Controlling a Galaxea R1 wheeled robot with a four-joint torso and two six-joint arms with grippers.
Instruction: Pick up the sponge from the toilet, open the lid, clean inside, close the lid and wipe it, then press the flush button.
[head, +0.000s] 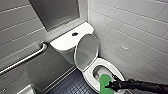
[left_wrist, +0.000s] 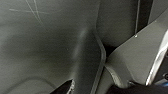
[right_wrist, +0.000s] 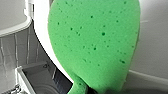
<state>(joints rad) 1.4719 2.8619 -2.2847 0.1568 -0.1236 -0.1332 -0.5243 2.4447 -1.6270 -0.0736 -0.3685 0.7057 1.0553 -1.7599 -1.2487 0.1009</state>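
The white toilet (head: 70, 41) stands in the corner with its lid (head: 86, 51) raised against the tank. The small dark flush button (head: 74, 34) sits on the tank top. My right gripper (head: 110, 86) comes in from the lower right and is shut on the bright green sponge (head: 105, 82), which hangs over the front of the open bowl's rim (head: 113, 66). In the right wrist view the sponge (right_wrist: 95, 42) looms large, pinched at its narrow end, against the white bowl (right_wrist: 155, 50). My left gripper (left_wrist: 98, 88) is open and holds nothing, facing a dark grey surface.
A metal grab bar (head: 27, 58) runs along the tiled wall left of the tank. A white bin (head: 26, 89) stands on the dark tiled floor at the lower left. The tiled wall on the right runs close beside the bowl.
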